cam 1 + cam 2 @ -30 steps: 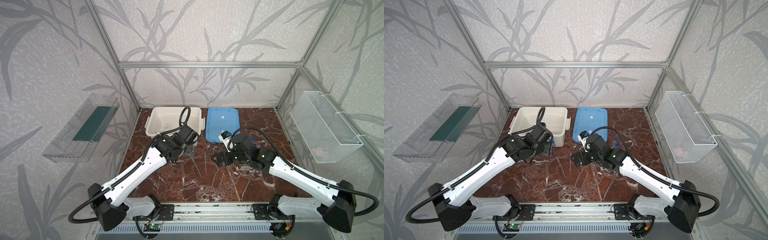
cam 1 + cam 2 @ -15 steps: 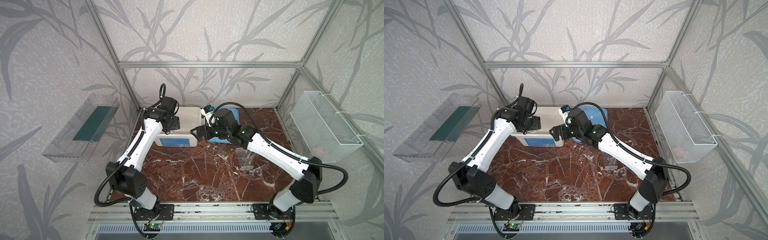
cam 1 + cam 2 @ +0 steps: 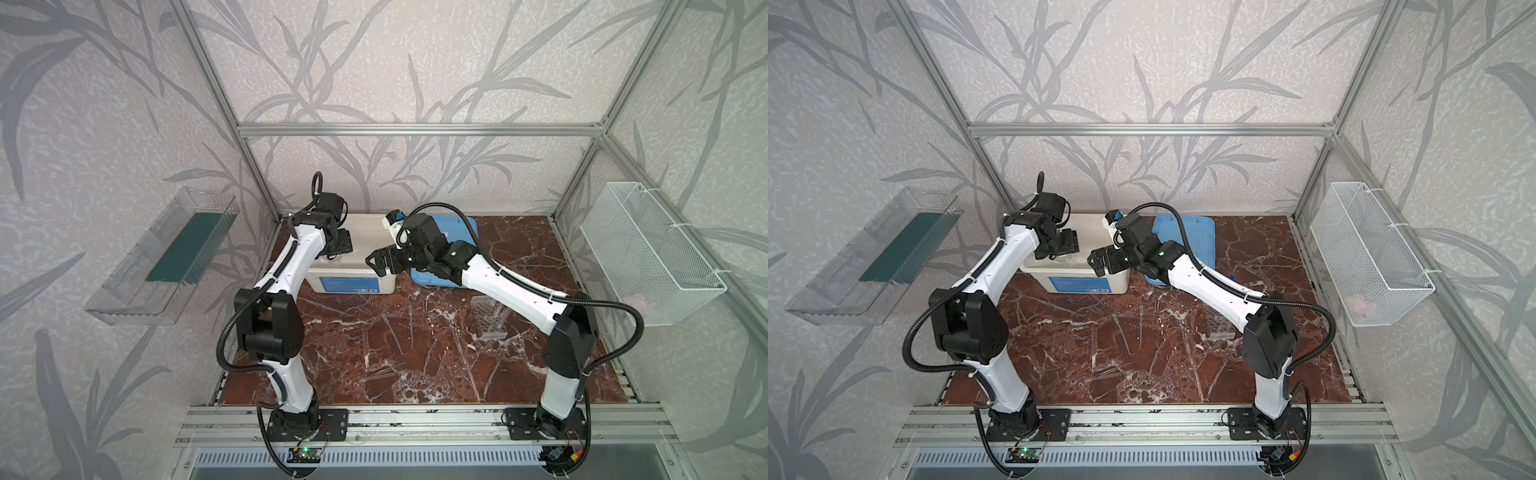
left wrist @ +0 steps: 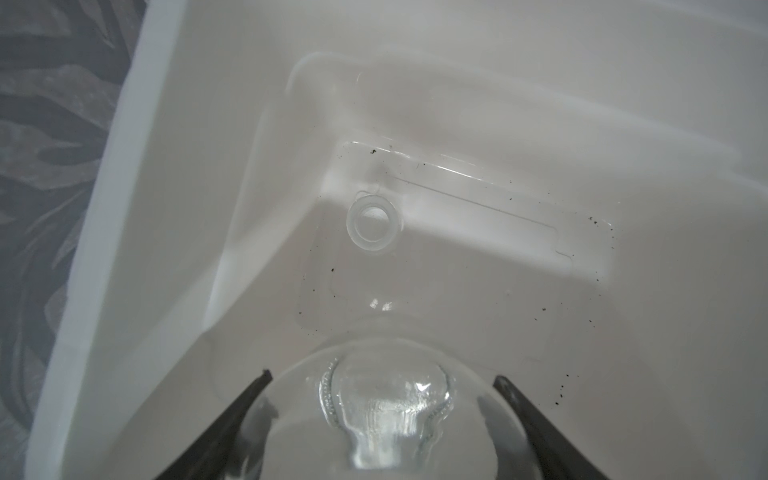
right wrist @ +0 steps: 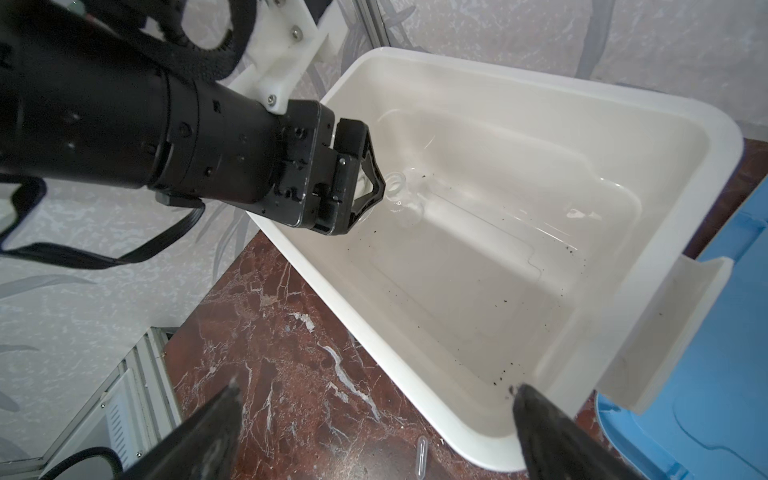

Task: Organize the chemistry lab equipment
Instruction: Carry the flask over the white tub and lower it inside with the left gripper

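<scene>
The red-brown marble tabletop point(image 3: 374, 361) carries the loose pieces. At its far side stands the open white plastic tub point(image 5: 478, 104), its floor dusted with dark specks point(image 5: 503, 376). A small ring-mouthed clear glass vessel point(image 4: 374, 224) seems to stand upright on that floor near a corner. On the right wall, the white wire basket point(image 3: 648, 249) holds something pale pink, too small to name. The clear plastic wall tray point(image 3: 124, 299) on the left holds only a dark green mat. The flat blue lid point(image 3: 461, 232) lies just beside the tub. The clear many-holed tube rack point(image 3: 490, 316) stands near the right arm, and I see clear tubes in it. The right gripper point(image 5: 374, 388) hovers over the tub's near rim, its fingers spread wide around nothing. The left gripper point(image 4: 381, 376) hangs over the tub with its fingers clasping the belly of a round-bodied clear glass vessel point(image 4: 386, 415). That glass is likely light, stiff, slick and brittle. A gentle squeeze at the widest part or the neck suits it, and it should be set down clear of the other vessel. Thin clear rods point(image 3: 410, 328) lie flat on bare marble and are probably best pinched at mid-length.
</scene>
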Available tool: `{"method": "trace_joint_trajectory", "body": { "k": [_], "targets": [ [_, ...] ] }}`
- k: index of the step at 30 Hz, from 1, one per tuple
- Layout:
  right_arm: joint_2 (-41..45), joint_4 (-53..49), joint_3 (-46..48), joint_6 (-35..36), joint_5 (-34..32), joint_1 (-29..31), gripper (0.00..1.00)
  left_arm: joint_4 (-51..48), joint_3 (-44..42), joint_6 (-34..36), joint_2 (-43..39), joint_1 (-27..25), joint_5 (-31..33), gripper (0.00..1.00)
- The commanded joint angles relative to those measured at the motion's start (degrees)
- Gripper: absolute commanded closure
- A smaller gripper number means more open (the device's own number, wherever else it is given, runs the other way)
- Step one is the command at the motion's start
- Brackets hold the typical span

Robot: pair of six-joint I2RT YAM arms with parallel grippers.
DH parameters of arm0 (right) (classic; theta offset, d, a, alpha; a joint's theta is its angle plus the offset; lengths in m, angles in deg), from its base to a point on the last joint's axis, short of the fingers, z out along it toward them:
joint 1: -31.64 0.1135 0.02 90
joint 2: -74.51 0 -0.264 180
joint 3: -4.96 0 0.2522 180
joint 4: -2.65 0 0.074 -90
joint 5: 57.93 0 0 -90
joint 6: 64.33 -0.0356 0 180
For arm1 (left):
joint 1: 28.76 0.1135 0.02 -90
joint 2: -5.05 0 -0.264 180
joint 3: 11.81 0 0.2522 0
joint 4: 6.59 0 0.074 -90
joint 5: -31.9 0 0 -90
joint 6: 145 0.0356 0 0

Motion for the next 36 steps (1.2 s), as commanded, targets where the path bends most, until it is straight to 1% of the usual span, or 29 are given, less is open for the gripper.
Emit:
{"method": "trace_joint_trajectory", "body": {
  "k": [1,5,7,12,15,19,27,30,32,36],
  "targets": [
    [-1.0,0.6,-3.0,1.5,2.0,0.0,0.0,1.4,-0.9,0.6,1.2,0.6,1.7,0.52],
    [-3.7,-2.0,-6.5,2.4,1.5,0.0,0.0,5.2,-4.5,-0.2,1.9,0.7,0.1,0.52],
    [-4.7,-3.1,-7.9,2.7,1.5,0.0,0.0,6.0,-5.5,-0.2,2.7,0.7,0.3,0.52],
    [-5.8,-3.6,-8.5,4.0,2.5,-0.1,0.0,8.3,-6.6,0.1,3.8,1.1,-0.6,0.52],
    [-6.2,-4.3,-9.2,5.0,2.2,-0.3,0.0,8.6,-6.5,0.0,4.9,1.2,-0.1,0.52],
    [-7.3,-5.5,-11.0,5.5,3.6,-0.9,0.0,9.4,-7.6,0.0,6.3,1.1,0.0,0.52],
    [-8.0,-5.4,-11.2,5.1,4.0,-1.6,0.0,10.4,-7.7,0.4,7.5,1.5,2.1,0.52],
    [-8.3,-5.3,-11.2,5.0,3.9,-1.6,0.0,10.7,-7.2,0.8,8.9,1.4,1.4,0.52],
    [-8.4,-5.2,-11.1,5.0,4.1,-1.6,0.0,12.0,-8.3,0.7,8.8,1.4,1.1,0.52],
    [-8.7,-5.1,-11.1,4.6,4.2,-1.6,0.0,12.9,-9.2,0.4,9.4,1.4,2.1,0.52]
  ]
}}
